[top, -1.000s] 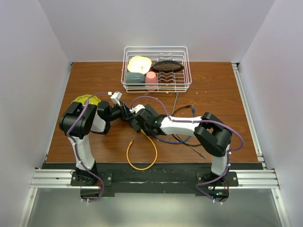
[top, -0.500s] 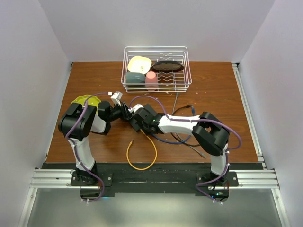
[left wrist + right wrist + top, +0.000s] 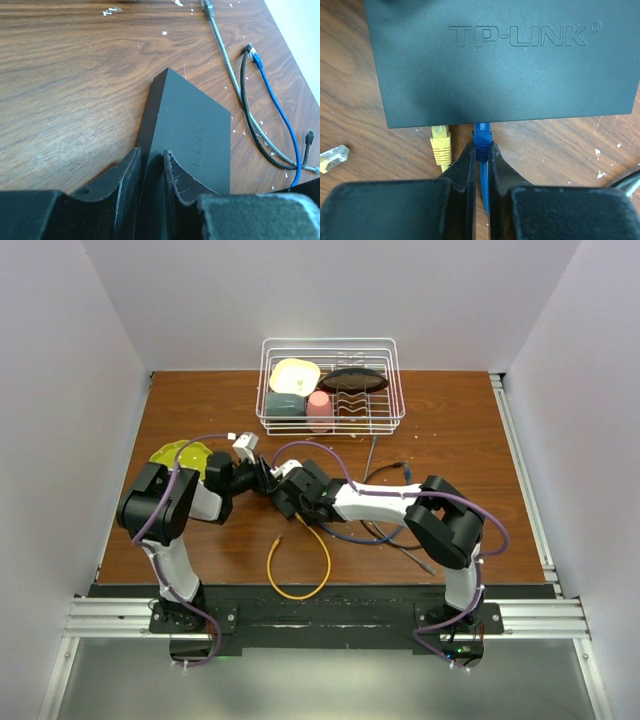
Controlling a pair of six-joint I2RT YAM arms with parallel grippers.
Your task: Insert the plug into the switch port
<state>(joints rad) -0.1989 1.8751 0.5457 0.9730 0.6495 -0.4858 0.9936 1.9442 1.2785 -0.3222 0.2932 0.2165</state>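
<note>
End effector (image 3: 481, 147), plug (image 3: 482, 132) beside yellow connector (image 3: 440, 144)

The brown wooden tabletop (image 3: 460, 440) carries a white wire dish rack (image 3: 395, 390) at its far edge and a yellow-green dish (image 3: 180, 453) at left. A looped orange cable (image 3: 298, 597) lies near the front. A dark grey TP-LINK switch (image 3: 500, 65) sits mid-table, with a grey cable (image 3: 227, 65), a black cable (image 3: 243, 95) and a blue cable (image 3: 280, 115) strewn to the right.
</note>
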